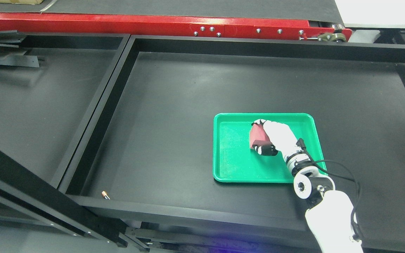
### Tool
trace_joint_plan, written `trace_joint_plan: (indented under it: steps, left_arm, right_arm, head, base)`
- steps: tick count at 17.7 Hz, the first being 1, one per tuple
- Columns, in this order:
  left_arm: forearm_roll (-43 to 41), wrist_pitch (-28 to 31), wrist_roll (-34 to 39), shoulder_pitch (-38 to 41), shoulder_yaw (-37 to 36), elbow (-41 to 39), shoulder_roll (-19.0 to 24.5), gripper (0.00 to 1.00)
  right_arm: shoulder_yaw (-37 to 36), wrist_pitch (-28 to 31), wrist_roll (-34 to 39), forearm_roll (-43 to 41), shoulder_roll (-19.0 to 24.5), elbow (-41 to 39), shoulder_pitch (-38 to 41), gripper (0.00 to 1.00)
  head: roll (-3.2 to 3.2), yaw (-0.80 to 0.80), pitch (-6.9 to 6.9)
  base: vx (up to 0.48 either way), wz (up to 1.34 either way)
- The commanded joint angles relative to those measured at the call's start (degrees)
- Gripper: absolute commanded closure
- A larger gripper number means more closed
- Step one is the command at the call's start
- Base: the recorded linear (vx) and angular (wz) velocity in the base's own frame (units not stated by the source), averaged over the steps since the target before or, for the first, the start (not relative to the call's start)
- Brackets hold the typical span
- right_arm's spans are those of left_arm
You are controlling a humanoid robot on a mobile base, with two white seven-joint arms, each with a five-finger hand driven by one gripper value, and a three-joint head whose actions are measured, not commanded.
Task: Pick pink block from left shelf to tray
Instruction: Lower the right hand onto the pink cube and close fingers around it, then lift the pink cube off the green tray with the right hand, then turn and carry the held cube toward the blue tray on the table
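The right robot hand (266, 137) has its fingers wrapped around the small pink-red block (258, 136) over the green plastic tray (230, 175) on the black surface (174, 116), so picking seems underway, and the next move calls for lifting the block.

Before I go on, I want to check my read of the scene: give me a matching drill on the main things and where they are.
Things:
1. pink block
2. green plastic tray
3. small battery
4. red metal beam

Places:
A. along the top edge
B. on the black table, right of centre
C. near the table's front rim, left
D. in the right hand, over the tray

Pairs: 1-D, 2-B, 3-C, 4-A
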Motion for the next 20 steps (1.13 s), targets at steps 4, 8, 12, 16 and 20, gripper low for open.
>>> trace_joint_plan:
  steps: [4, 8, 12, 16, 20]
  left_arm:
    - [0.0, 0.0, 0.0, 1.1, 0.0, -1.0, 1.0, 0.00]
    - [0.0, 0.0, 0.0, 1.1, 0.0, -1.0, 1.0, 0.00]
    - [0.0, 0.0, 0.0, 1.1, 0.0, -1.0, 1.0, 0.00]
    - [0.0, 0.0, 0.0, 1.1, 0.0, -1.0, 1.0, 0.00]
    - [0.0, 0.0, 0.0, 1.1, 0.0, -1.0, 1.0, 0.00]
  right_arm:
    - [-9.5, -11.3, -18.8, -7.4, -1.9, -9.5, 4.2, 0.97]
    - [-10.2, -12.0, -29.3, -8.2, -2.0, -10.7, 5.4, 0.99]
    - [-10.2, -11.8, -29.7, -8.2, -2.0, -10.7, 5.6, 0.99]
    - [-10.2, -11.7, -29.7, -8.2, -2.0, -11.1, 6.0, 0.99]
    - [-10.2, -11.7, -29.7, -8.3, -2.0, -11.8, 7.2, 0.99]
  head:
    - [0.00, 0.00, 0.00]
    - [0.00, 0.00, 0.00]
    - [0.00, 0.00, 0.00]
    - [0.00, 0.00, 0.00]
    - [0.00, 0.00, 0.00]
  base:
    - [0.005, 0.00]
    - [0.007, -0.02]
    - [-0.020, 0.04]
    - [-0.069, 0.11]
    - [-0.111, 0.21]
